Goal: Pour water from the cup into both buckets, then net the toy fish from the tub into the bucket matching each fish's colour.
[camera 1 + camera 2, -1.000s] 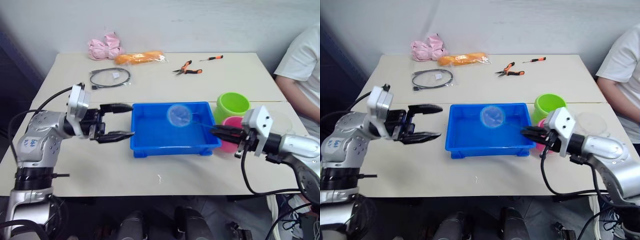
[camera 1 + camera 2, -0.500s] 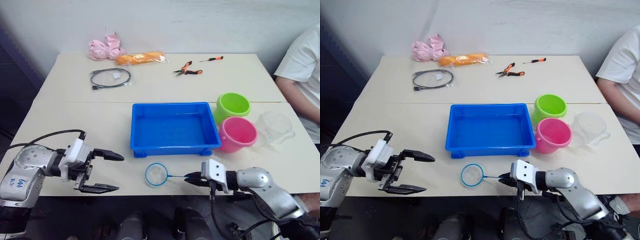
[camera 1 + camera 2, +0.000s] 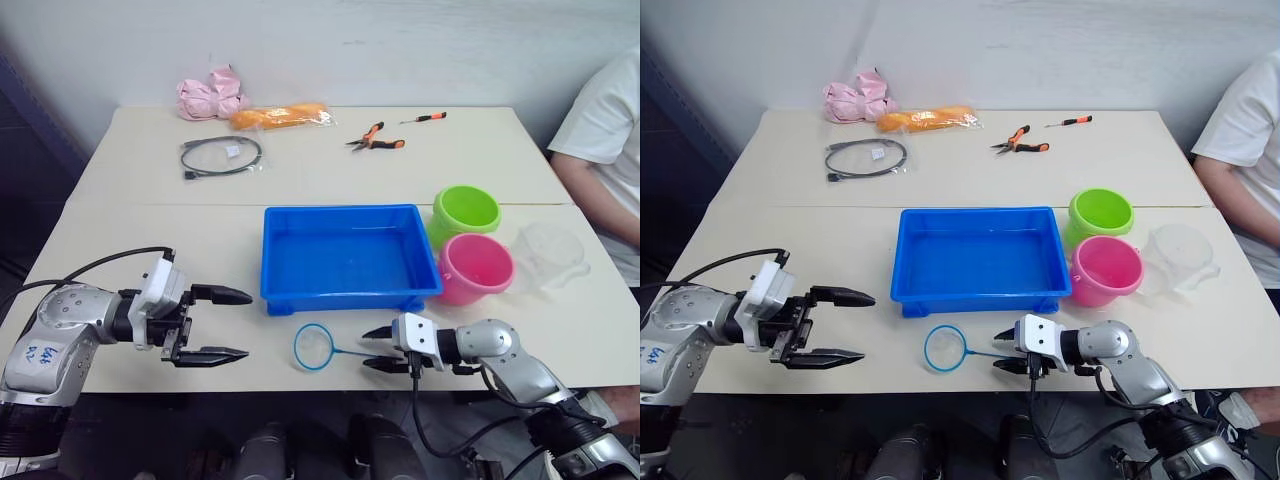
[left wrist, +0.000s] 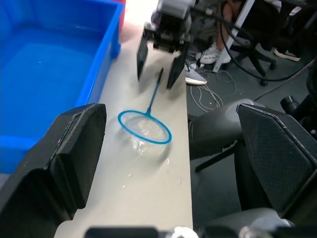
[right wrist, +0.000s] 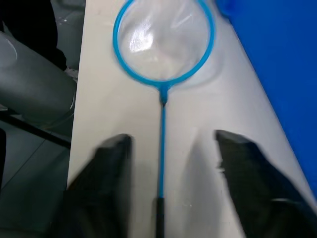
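Observation:
The net (image 3: 314, 346) lies flat on the table in front of the blue tub (image 3: 350, 260), its thin handle pointing to my right gripper (image 3: 378, 350). That gripper is open, one finger on each side of the handle; the right wrist view shows the hoop (image 5: 163, 39) ahead of the spread fingers (image 5: 104, 188). My left gripper (image 3: 228, 325) hangs open and empty left of the tub. The green bucket (image 3: 466, 212) and the pink bucket (image 3: 476, 268) stand right of the tub, with the clear cup (image 3: 548, 255) beside them. The toy fish are out of view.
At the back of the table lie pliers (image 3: 375, 137), a screwdriver (image 3: 425, 117), a coiled cable (image 3: 220, 155), a pink bag (image 3: 208, 95) and an orange packet (image 3: 278, 116). A person (image 3: 605, 130) sits at the right. The net rests close to the table's front edge.
The net came from above the tub down onto the table in front of it. My right gripper has opened off the handle. My left arm dropped to the front left.

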Robot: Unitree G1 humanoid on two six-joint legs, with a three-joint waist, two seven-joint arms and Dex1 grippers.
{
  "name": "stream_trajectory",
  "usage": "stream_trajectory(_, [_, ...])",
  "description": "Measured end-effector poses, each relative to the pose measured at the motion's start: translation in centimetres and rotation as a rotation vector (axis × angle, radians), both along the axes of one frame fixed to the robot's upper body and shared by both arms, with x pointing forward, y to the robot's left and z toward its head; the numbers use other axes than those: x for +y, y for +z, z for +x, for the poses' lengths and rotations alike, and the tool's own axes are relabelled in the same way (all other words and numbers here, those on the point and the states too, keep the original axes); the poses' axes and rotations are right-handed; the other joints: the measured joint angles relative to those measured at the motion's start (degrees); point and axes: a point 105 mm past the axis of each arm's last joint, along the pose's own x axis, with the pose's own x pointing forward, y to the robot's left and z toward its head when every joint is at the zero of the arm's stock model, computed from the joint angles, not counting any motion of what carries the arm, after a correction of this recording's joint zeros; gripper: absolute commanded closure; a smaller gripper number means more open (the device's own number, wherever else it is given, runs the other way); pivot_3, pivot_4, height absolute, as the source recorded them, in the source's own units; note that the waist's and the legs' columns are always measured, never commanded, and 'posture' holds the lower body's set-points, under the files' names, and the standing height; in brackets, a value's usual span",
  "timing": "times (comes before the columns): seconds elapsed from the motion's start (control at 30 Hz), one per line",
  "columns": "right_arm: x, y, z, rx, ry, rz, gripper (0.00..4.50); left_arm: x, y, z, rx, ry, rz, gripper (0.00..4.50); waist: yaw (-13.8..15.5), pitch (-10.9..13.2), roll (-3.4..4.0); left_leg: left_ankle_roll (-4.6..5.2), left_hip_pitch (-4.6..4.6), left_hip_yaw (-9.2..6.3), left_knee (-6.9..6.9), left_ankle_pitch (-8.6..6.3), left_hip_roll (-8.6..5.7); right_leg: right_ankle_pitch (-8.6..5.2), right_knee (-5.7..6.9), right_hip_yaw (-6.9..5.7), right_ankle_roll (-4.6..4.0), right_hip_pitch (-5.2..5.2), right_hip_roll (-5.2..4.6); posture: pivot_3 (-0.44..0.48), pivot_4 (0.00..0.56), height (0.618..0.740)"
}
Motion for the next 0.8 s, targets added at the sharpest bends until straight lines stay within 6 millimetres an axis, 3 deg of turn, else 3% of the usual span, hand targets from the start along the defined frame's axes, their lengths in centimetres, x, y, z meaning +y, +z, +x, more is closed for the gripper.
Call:
stream_trajectory(0.03, [-0.1, 0.6, -0.1, -0.011, 0.001, 0.016, 0.05, 0.1, 0.0, 0.0, 0.004, 0.001, 0.004, 0.0, 0.0, 0.0, 0.0, 0.0, 0.0, 0.0, 0.0, 0.0, 0.01, -0.01, 0.0, 0.0, -0.01, 0.0, 0.0, 0.0, 0.15, 0.74])
stream_trajectory(0.1, [-0.6, 1.8, -0.8, -0.012, -0.012, 0.047, 0.05, 0.5, 0.2, 0.1, 0.011, 0.012, 0.016, 0.0, 0.01, 0.01, 0.02, -0.01, -0.01, -0.01, -0.01, -0.01, 0.02, -0.02, -0.01, 0.0, -0.04, -0.02, 0.0, 0.0, 0.15, 0.74])
stream_trajectory(0.27, [-3.5, 5.1, -3.2, -0.032, -0.099, 0.08, 0.05, 4.5, 1.8, 1.0, -0.057, 0.165, 0.084, 0.0, 0.18, 0.0, 0.05, -0.05, 0.02, -0.08, -0.04, -0.06, 0.02, -0.05, -0.06, -0.03, -0.09, 0.02, -0.05, 0.0, 0.15, 0.74])
stream_trajectory(0.43, [-8.2, 8.3, -6.5, 0.017, -0.204, 0.157, 0.05, 7.5, -1.2, 0.8, -0.101, 0.298, 0.202, 0.0, 0.42, -0.04, 0.11, 0.0, 0.05, -0.09, -0.23, -0.11, 0.02, -0.04, -0.24, -0.06, -0.08, 0.07, -0.04, 0.0, 0.15, 0.74])
stream_trajectory(0.63, [-13.1, 11.6, -7.0, -0.138, -0.343, 0.116, 0.05, 9.6, -3.1, 0.9, -0.135, 0.409, 0.26, 0.0, 0.26, -0.05, 0.1, 0.02, 0.16, -0.08, -0.39, -0.15, 0.02, -0.04, -0.26, 0.01, -0.08, 0.07, -0.11, 0.0, 0.15, 0.74])
stream_trajectory(0.7, [-15.8, 11.7, -7.2, -0.181, -0.423, 0.072, 0.05, 11.2, -3.5, 1.0, -0.128, 0.496, 0.252, 0.0, 0.28, -0.06, 0.09, -0.03, 0.16, -0.08, -0.53, -0.12, 0.02, -0.05, -0.31, -0.04, -0.1, 0.04, -0.1, 0.0, 0.15, 0.74])
stream_trajectory(0.8, [-16.9, 11.3, -7.2, -0.191, -0.491, 0.098, 0.05, 12.2, -3.3, 1.1, -0.142, 0.552, 0.244, 0.0, 0.23, -0.06, 0.09, -0.07, 0.18, -0.07, -0.56, -0.09, 0.02, -0.05, -0.29, -0.04, -0.1, 0.04, -0.1, 0.0, 0.15, 0.74])
